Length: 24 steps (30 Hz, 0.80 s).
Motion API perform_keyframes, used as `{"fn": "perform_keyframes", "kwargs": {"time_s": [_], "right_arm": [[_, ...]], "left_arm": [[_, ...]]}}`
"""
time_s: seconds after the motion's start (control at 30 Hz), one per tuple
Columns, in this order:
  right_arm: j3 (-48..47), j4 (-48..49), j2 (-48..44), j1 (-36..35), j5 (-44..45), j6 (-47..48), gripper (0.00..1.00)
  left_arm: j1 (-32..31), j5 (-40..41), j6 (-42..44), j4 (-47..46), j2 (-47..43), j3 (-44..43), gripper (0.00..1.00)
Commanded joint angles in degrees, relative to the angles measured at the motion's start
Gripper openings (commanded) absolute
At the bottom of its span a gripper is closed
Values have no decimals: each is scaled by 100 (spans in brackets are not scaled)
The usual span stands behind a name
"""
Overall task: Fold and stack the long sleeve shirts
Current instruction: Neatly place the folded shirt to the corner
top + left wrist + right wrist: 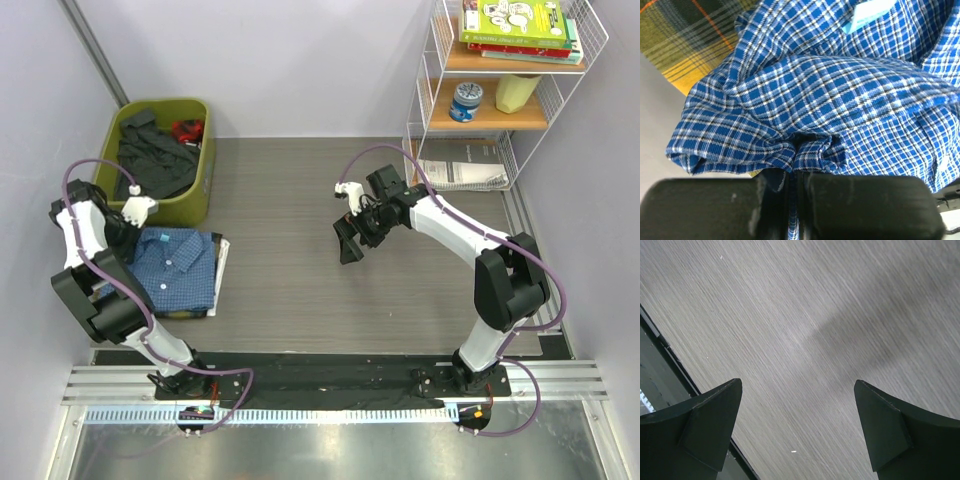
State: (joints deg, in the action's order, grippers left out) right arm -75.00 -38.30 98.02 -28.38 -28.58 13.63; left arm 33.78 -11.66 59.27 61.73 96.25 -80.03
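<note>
The blue check shirt (178, 268) lies folded at the table's left edge. In the left wrist view the blue shirt (840, 90) fills the frame, lying on the yellow plaid shirt (685, 35), which shows at the top left. My left gripper (796, 185) is shut on a bunched fold of the blue shirt's edge; in the top view my left gripper (128, 243) is at the shirt's far left corner. My right gripper (350, 245) is open and empty above the bare table's middle, with both fingers (710, 430) spread wide in the right wrist view.
A green bin (203, 190) with dark clothes (150, 160) stands at the back left, just behind the shirts. A white wire shelf (505, 110) with books, a tin and a cup stands at the back right. The table's dark front edge (660, 345) shows in the right wrist view.
</note>
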Motion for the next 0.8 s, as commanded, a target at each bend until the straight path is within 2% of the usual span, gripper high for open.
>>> {"fn": "perform_keyframes", "kwargs": {"time_s": [0.0,0.03,0.1,0.13,0.17,0.23,0.27,0.3,0.37,0.47,0.53,0.63,0.67,0.73,0.77], "right_arm": [[-14,-10,-204,-9,-25,87,100],[-23,-10,-213,-1,-25,87,100],[-32,-19,-222,8,-25,96,100],[-32,-28,-248,-1,-25,96,100],[-41,-45,-257,-1,-25,96,100],[-41,-54,-283,-1,-43,79,100],[-50,-80,-309,-1,-34,70,99],[-50,-89,-327,-1,-25,61,100],[-58,-151,-406,8,1,61,100],[-93,-282,-546,8,80,96,100],[-85,-327,-617,25,151,105,100],[-23,-379,-810,61,168,105,100],[38,-397,-854,69,168,105,100],[99,-406,-986,96,168,96,100],[152,-415,-1021,105,168,96,100]], "left_arm": [[76,6,173,-504,-97,-180,1],[85,49,156,-574,-89,-136,2],[102,260,-19,-828,-19,-162,11],[111,391,-168,-934,25,-206,18],[146,445,-378,-883,95,-302,29],[374,201,-634,-830,96,-653,36],[462,-10,-783,-812,70,-733,53],[541,6,-994,-856,0,-803,63],[603,15,-1092,-778,-97,-839,68],[700,41,-1347,-856,-387,-734,72],[735,-160,-1348,-577,-571,-655,71],[735,-582,-1217,-182,-913,-461,59],[727,-661,-1224,-136,-993,-400,51],[691,-654,-1294,-127,-1046,-224,42],[674,-653,-1329,-92,-1020,-198,33]]}}
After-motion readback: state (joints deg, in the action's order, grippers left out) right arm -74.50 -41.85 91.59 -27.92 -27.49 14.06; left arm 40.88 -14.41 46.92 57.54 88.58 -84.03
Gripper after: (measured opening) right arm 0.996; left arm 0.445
